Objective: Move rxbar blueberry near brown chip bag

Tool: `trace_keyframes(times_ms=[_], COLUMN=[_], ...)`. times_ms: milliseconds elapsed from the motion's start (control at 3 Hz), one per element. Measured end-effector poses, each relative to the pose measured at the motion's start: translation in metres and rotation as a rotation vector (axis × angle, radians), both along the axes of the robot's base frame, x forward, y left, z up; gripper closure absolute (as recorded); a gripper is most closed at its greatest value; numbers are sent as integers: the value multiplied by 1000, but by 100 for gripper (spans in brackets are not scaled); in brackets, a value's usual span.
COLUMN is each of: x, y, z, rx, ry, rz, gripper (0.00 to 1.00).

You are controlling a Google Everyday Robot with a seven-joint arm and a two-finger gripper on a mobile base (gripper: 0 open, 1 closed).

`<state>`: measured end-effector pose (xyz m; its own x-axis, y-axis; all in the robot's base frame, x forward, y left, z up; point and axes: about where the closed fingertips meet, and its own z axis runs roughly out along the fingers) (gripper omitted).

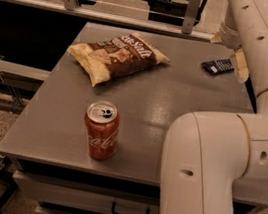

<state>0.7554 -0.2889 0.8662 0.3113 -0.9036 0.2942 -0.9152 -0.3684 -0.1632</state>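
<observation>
The gripper (238, 65) hangs at the far right corner of the table (175, 100), low over the surface and largely hidden behind the robot's own arm. Whether it is open or closed cannot be told from this angle, and nothing can be seen held in it.

The rxbar blueberry (217, 66) lies flat on the table just beside the gripper, on its left in the picture and close to the right edge. They seem to be apart rather than touching, though the overlap with the arm makes that uncertain. The bar's long axis runs roughly left to right across the view, with its right end tipped slightly toward the far edge. To take it across its narrow width, the single arm would likely need a small sideways shift toward the bar and then a descent.

The brown chip bag (117, 55) rests well apart from it in the far left part of the table, so the carry will run leftward across open surface. A red soda can (101, 130) stands upright near the front edge, clear of that path.
</observation>
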Motion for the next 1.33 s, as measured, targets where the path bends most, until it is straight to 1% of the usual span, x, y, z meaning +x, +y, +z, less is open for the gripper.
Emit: trace_keyframes(times_ms=[333,1000,1333], x=[8,14,13], y=[4,8,8], z=[-16,-29,-36], rx=[-20,-50,-68], ry=[27,56,81], rz=[43,84,99], gripper=[0,0,23])
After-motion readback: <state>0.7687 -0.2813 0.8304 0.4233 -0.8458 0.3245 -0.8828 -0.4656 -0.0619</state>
